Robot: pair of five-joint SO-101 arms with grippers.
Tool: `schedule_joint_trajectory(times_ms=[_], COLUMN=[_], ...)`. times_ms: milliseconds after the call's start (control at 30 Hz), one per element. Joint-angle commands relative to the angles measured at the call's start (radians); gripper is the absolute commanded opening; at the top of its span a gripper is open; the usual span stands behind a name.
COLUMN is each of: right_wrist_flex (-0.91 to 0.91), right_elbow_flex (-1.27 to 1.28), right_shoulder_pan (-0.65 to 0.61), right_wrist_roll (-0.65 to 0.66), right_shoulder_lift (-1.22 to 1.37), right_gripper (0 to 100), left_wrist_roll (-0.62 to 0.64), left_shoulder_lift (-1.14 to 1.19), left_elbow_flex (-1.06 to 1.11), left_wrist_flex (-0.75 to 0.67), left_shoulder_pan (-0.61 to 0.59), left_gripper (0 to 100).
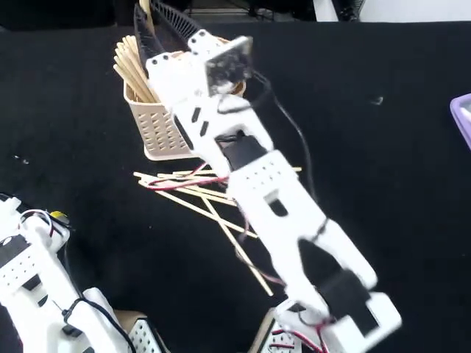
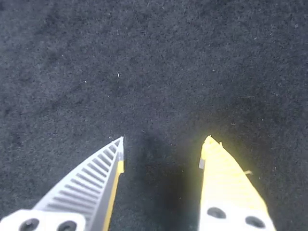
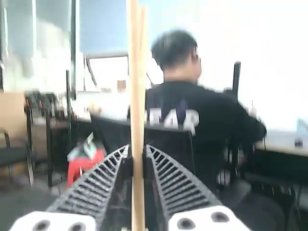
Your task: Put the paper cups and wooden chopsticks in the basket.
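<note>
Wooden chopsticks [image 1: 199,195] lie scattered on the black table [image 1: 383,184], which spans the whole high view. The right arm [image 1: 280,198], white and jointed, stretches from the near edge diagonally across the table, passing over that loose scatter and reaching past the basket [image 1: 158,132]. The left arm [image 1: 29,287] sits folded at the near left corner, well apart from the basket and the scatter. The basket is beige with a perforated wall and stands on the far left part of the table, just beyond the loose sticks. A bundle of chopsticks [image 1: 132,66] leans out of it toward the left, fanned at the tips. The loose sticks cross each other in an untidy heap between the basket and the near edge, some partly hidden under the right arm, and a thin red wire [image 1: 169,184] trails over them. The right gripper [image 3: 138,147] has its dark ribbed fingers [image 3: 96,183] clenched on a held pair [image 3: 136,72] of wooden sticks, which stand upright between the jaws and run past them; in the high view this gripper reaches past the basket's far side. The left gripper [image 2: 163,139] hangs low over bare black cloth with its fingers released, one grey and ribbed, the other yellow, tips well apart. A purple object [image 1: 462,118] shows at the table's right edge.
</note>
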Motion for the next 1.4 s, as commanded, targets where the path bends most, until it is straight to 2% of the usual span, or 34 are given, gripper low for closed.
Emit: schedule_joint_trajectory(times_ms=[0,200,333,467,633,767,867,933,1100,1300,1367], right_wrist_flex=[-0.025,-0.021,0.126,0.404,0.868,1.25,1.407,1.415,1.283,1.129,1.086], right_elbow_flex=[-0.024,0.064,0.051,0.044,0.099,0.232,0.401,0.529,0.757,0.805,0.799], right_shoulder_pan=[0.023,0.02,0.02,0.015,0.02,-0.008,-0.018,-0.015,-0.018,-0.02,-0.02], right_wrist_roll=[-0.011,-0.011,-0.011,-0.011,-0.012,-0.009,0.012,0.084,0.245,0.391,0.414], right_shoulder_lift=[0.022,0.033,-0.012,-0.185,-0.481,-0.705,-0.805,-0.812,-0.723,-0.567,-0.507], right_gripper=[1.1,3.1,16.5,18.8,18.8,18.8,19.0,19.1,19.2,30.6,31.0], left_wrist_roll=[0.002,0.002,0.002,0.002,0.002,0.002,0.002,0.002,0.002,0.002,0.002], left_shoulder_lift=[-0.012,-0.012,-0.012,-0.012,-0.012,-0.012,-0.012,-0.012,-0.012,-0.012,-0.012], left_elbow_flex=[-0.051,-0.051,-0.051,-0.051,-0.051,-0.053,-0.053,-0.056,-0.058,-0.054,-0.054], left_wrist_flex=[-0.012,-0.012,-0.012,-0.012,-0.012,-0.012,-0.012,-0.012,-0.012,-0.012,-0.012], left_shoulder_pan=[0.002,0.005,0.005,0.004,0.008,0.01,0.01,0.01,0.01,0.01,0.01], left_gripper=[26,26,26,26,26,26,26,26,26,26,26])
